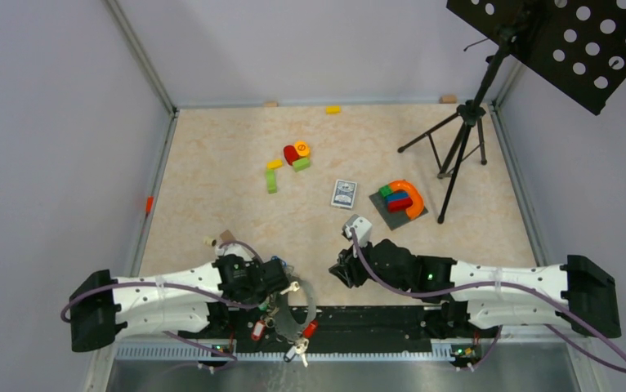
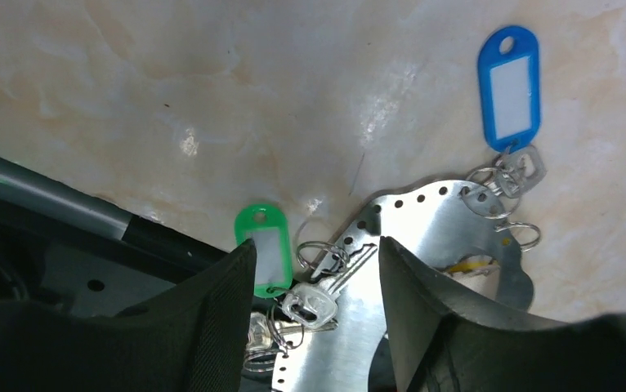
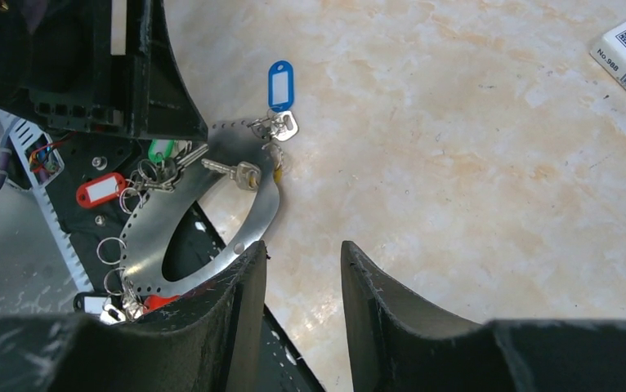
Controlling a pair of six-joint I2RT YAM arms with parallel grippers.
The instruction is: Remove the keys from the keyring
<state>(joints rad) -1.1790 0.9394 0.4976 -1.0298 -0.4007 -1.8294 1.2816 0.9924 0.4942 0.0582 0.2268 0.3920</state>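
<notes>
The keyring (image 2: 428, 233) is a flat grey metal loop with small holes along its rim, lying half over the table's near edge (image 1: 311, 304). Keys hang from it on small rings: a blue-tagged one (image 2: 508, 86), a green-tagged one (image 2: 265, 249) and a red-tagged one (image 3: 101, 189). My left gripper (image 2: 314, 253) is open just above the loop. A silver key (image 2: 326, 298) lies between its fingers, touched by neither. My right gripper (image 3: 303, 253) is open and empty over bare table, with both fingers well clear of the loop.
A playing-card box (image 1: 343, 193) lies mid-table. Toy blocks (image 1: 293, 155) are farther back, and an orange arch block on a grey plate (image 1: 404, 200) is to the right. A black tripod stand (image 1: 461, 147) rises at back right. The black mounting rail (image 1: 375, 318) runs along the near edge.
</notes>
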